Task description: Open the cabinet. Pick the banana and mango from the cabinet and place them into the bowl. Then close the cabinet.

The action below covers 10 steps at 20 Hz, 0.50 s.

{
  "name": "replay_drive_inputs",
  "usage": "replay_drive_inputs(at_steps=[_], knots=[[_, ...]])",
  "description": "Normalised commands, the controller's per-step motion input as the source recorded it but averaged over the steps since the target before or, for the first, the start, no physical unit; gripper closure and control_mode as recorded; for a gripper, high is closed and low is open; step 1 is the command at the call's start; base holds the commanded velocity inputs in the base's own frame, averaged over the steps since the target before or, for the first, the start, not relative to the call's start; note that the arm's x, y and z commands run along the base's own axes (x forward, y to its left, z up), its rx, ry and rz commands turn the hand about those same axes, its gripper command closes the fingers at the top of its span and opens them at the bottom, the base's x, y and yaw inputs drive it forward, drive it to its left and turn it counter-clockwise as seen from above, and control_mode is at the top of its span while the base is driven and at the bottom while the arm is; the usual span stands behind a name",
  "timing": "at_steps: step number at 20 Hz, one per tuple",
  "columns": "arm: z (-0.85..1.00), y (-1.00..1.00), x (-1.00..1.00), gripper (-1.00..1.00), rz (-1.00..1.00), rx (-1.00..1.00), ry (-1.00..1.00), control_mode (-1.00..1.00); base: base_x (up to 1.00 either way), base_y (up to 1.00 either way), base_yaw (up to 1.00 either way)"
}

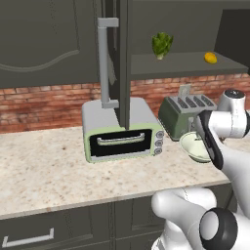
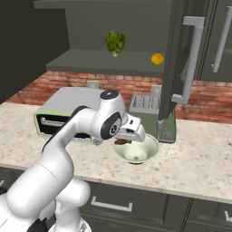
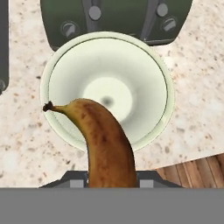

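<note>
- Cabinet [image 2: 179, 59]: doors stand open; opening step judged complete.
- Gripper [image 2: 129, 141]: clamped on the banana [image 3: 105, 144], poised directly above the bowl [image 3: 153, 74] on the surface [image 1: 44, 171]; release not yet made.
- Mango [image 1: 210, 57]: on the cabinet shelf, near a lettuce head [image 1: 161, 45].
- Outstanding: drop banana, fetch mango, close cabinet.
</note>
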Motion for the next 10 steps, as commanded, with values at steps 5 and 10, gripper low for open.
replay_drive_inputs(at_steps=[5,10], knots=[[-0.31,-0.1,0.06,1.0,0.0,0.0,0.0,-1.0,0.0,0.0,0.0],[-0.29,-0.06,0.12,1.0,0.0,0.0,0.0,-1.0,0.0,0.0,0.0]])
